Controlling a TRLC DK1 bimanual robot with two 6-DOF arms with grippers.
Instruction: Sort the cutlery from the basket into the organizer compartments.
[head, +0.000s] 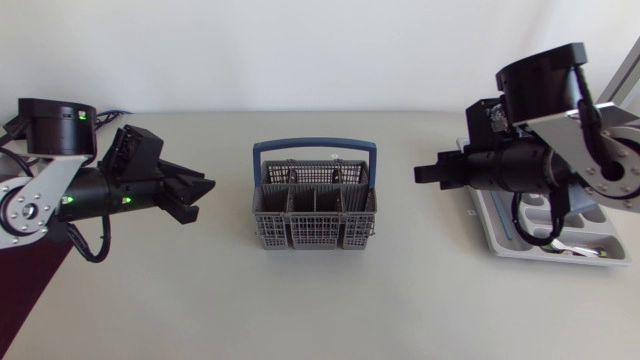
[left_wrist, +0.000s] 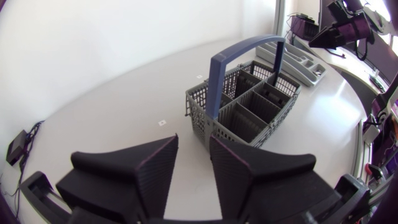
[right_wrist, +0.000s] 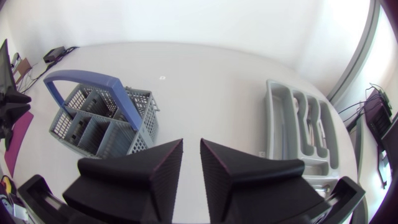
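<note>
Both arms are moving beside the basket, holding nothing.

The grey plastic grid basket with a blue arched handle (head: 315, 232) stands in the middle of the pale table (head: 320, 305). The black left gripper (left_wrist: 194, 142) is at its left, with the fingers spread and nothing between them. The black right gripper (right_wrist: 191, 144) is at its right, its fingers a little apart, also without load. The grey plastic organizer tray (right_wrist: 272, 121) lies at the far right under the right arm, with some cutlery (right_wrist: 311, 121) in its compartments.

You've got one basket (head: 300, 235), one organizer (right_wrist: 272, 118) off beside the right fingers (right_wrist: 242, 180), and two grippers: left gripper (left_wrist: 193, 140), right gripper (right_wrist: 191, 142). The cutlery (right_wrist: 311, 121) is too hidden to count.
</note>
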